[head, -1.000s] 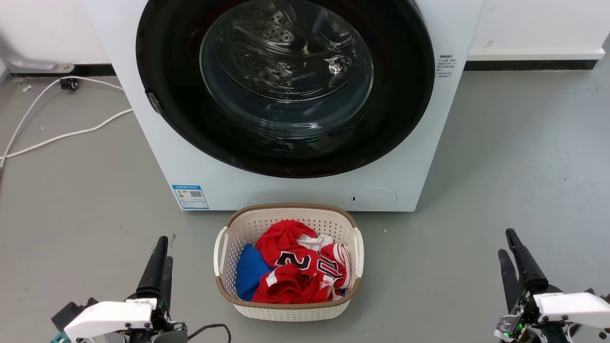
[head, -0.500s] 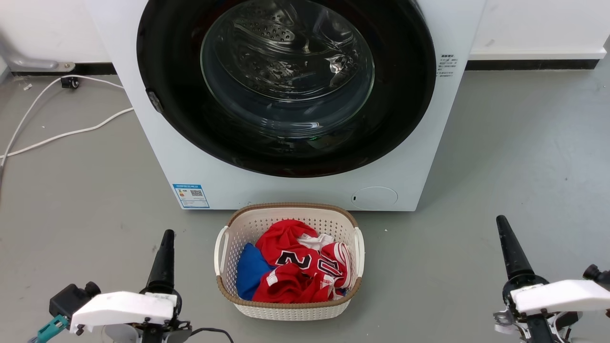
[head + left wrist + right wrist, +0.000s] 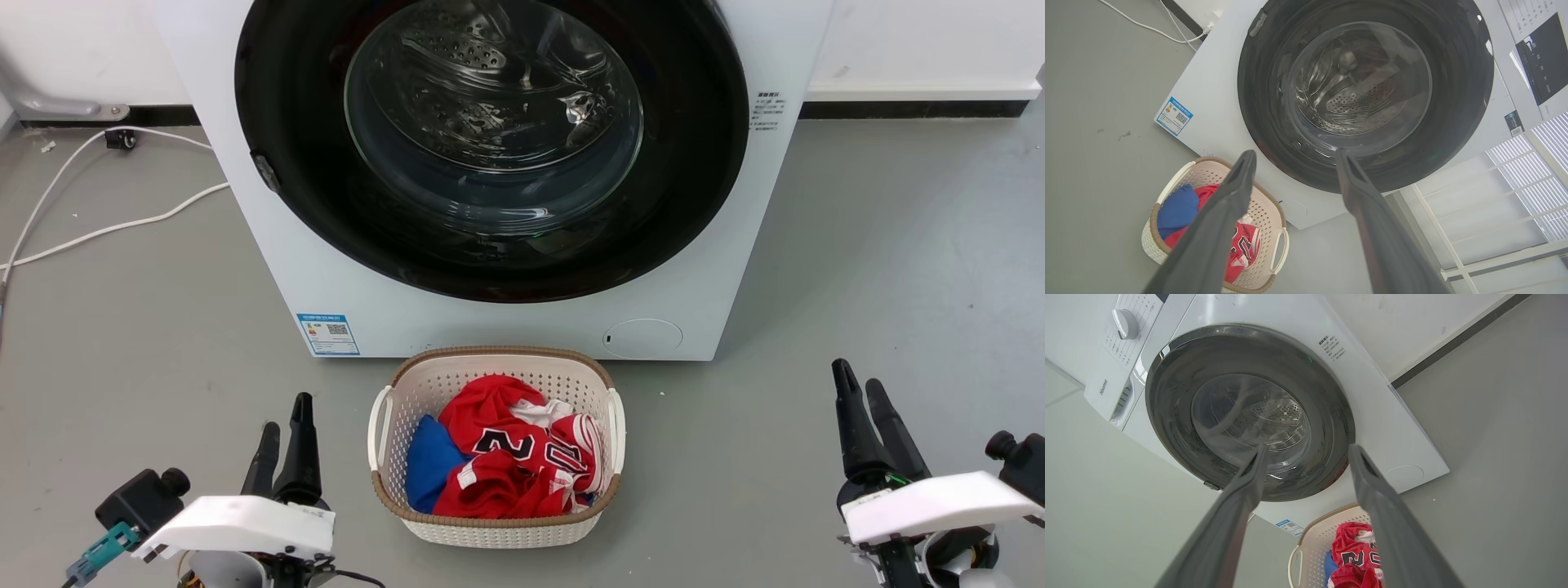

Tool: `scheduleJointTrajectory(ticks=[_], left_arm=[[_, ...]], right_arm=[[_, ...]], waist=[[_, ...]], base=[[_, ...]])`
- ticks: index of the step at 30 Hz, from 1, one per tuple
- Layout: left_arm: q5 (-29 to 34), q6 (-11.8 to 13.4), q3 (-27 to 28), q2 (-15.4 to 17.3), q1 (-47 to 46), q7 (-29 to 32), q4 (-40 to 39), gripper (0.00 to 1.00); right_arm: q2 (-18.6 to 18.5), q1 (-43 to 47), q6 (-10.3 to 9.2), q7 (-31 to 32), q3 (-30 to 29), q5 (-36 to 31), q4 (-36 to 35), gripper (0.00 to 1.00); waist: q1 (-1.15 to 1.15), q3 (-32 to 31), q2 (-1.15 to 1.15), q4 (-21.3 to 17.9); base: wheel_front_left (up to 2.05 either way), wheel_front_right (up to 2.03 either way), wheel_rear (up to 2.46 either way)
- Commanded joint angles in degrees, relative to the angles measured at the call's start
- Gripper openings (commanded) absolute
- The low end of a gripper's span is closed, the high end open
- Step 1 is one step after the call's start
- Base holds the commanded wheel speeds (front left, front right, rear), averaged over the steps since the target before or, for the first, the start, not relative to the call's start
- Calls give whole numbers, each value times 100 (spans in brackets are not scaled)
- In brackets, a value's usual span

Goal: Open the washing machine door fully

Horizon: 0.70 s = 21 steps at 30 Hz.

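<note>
Left claw further forward over grey floor

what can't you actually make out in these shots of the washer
1. Top of the door: cut off by the upper edge of the head view.
2. Inside of the drum: blurred by reflections on the door glass, head view.
3. Print on the label and the sticker: too small to read, head view.
4. Bottom of the basket: hidden under the clothes, head view.
</note>
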Motion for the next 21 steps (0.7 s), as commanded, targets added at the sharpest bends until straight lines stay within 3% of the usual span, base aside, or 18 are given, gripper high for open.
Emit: scheduleJointTrajectory(ticks=[1, 21], left_arm=[[173, 31, -36, 53, -28, -51, -118, 100], [1653, 480, -482, 250, 83, -414, -348, 100]], right_arm=[[-15, -66, 6, -48, 20, -206, -134, 100], [-15, 43, 9, -414, 180, -1950, -423, 100]], waist=[[0, 1, 0, 1], [0, 25, 0, 0]], base=[[0, 0, 0], [0, 0, 0]])
